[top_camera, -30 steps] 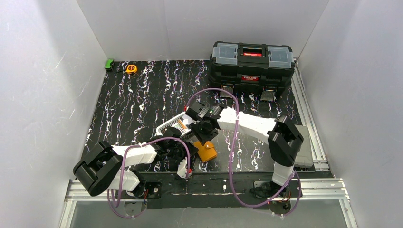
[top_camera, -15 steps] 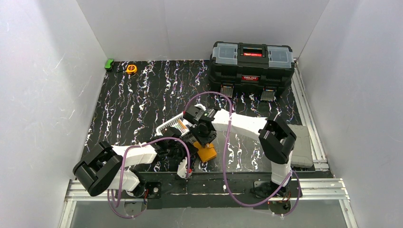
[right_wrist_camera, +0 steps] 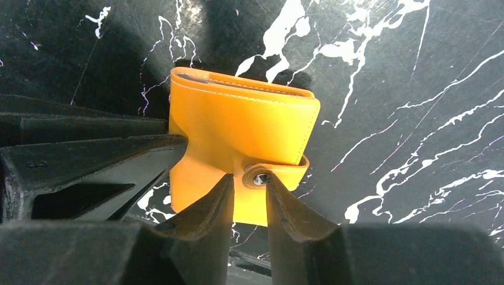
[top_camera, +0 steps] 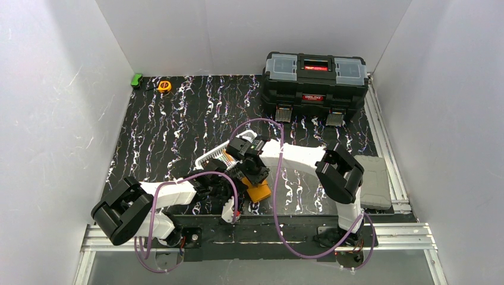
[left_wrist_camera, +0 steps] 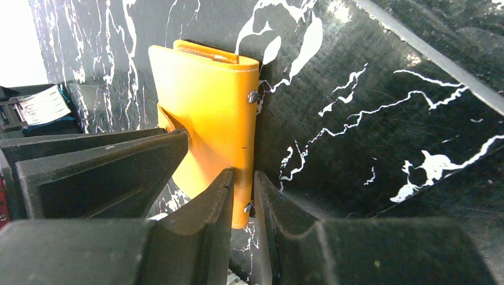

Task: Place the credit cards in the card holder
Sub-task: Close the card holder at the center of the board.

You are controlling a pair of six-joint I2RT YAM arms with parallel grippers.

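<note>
The left arm (top_camera: 172, 193) lies low along the near edge of the worktop (top_camera: 172, 130). It reaches rightward from its base at the near left, and its wrist comes up beside the card holder (top_camera: 260, 192). The right arm (top_camera: 303, 155) rises from its base at the near right and bends at the elbow. Its forearm stretches leftward, and the wrist is tipped down so that its hand points onto the card holder from the far side.

The card holder is folded shut and sits close to the near edge, roughly midway between the two bases. It is just near-right of a white slotted basket (top_camera: 211, 159) and well apart from the black toolbox (top_camera: 315, 80) at the far right. It lies at the tips of both hands: the left hand (left_wrist_camera: 243, 178) meets it from the left, the right hand (right_wrist_camera: 248, 181) from the far side.

In the left wrist view the left hand is drawn in to a slim gap. One edge of the card holder, set with two small metal studs, runs straight down into that gap. The fingertips (left_wrist_camera: 221, 193) press it from either side, so this hand grips the card holder by that edge.

In the right wrist view the right hand is just as narrow. Its fingertips (right_wrist_camera: 221, 193) stand on either side of the metal stud on the snap tab (right_wrist_camera: 282, 172), which wraps round the edge of the card holder. Whether they pinch the tab or only stand over it, I cannot tell.
</note>
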